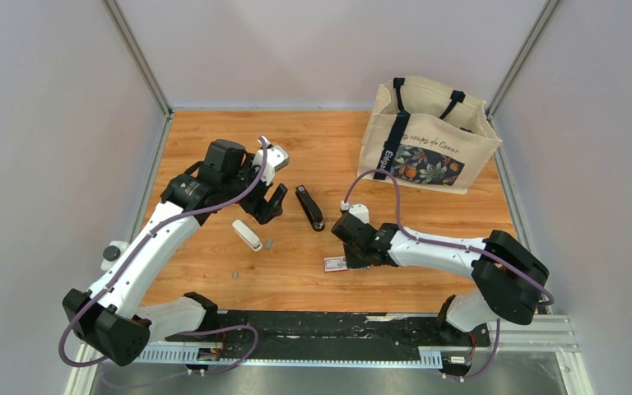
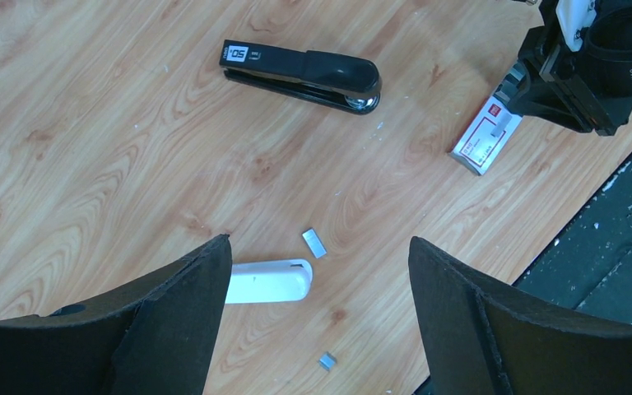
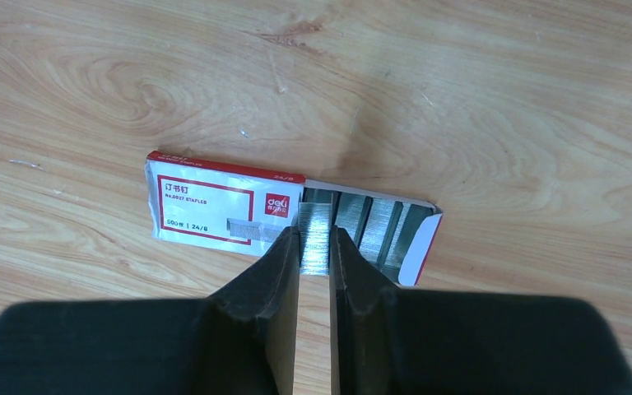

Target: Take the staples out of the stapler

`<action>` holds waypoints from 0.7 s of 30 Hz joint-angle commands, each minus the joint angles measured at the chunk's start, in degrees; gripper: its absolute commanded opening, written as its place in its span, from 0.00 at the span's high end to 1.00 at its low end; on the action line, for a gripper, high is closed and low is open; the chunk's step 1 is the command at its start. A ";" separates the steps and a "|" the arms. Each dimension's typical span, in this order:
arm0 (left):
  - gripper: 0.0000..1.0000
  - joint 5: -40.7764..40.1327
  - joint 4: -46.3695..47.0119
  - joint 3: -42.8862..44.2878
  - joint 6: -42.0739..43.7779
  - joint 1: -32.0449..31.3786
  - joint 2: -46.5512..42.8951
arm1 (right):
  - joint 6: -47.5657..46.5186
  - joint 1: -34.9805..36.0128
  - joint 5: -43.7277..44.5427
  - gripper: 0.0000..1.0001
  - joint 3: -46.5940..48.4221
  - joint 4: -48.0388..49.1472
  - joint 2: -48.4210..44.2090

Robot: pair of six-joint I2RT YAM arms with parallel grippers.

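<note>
The black stapler (image 1: 310, 207) (image 2: 300, 74) lies closed on the wooden table, between the two arms. My left gripper (image 1: 271, 206) (image 2: 319, 240) hovers open just left of it, holding nothing. On the wood below its fingers lie two loose bits of staples (image 2: 313, 243) (image 2: 327, 360). My right gripper (image 1: 347, 260) (image 3: 315, 234) is shut on a silver strip of staples (image 3: 314, 222) at the open end of a red-and-white staple box (image 3: 218, 206) (image 1: 334, 263) (image 2: 484, 138). More strips (image 3: 378, 226) lie in the box.
A white oblong plastic piece (image 1: 247, 234) (image 2: 269, 281) lies under the left gripper. A canvas tote bag (image 1: 428, 136) stands at the back right. The black rail (image 1: 321, 325) runs along the near edge, and grey walls close in the sides.
</note>
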 commanded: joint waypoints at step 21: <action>0.13 1.88 0.77 0.07 1.24 0.33 -1.95 | 1.23 0.13 2.01 0.85 -1.35 3.11 0.57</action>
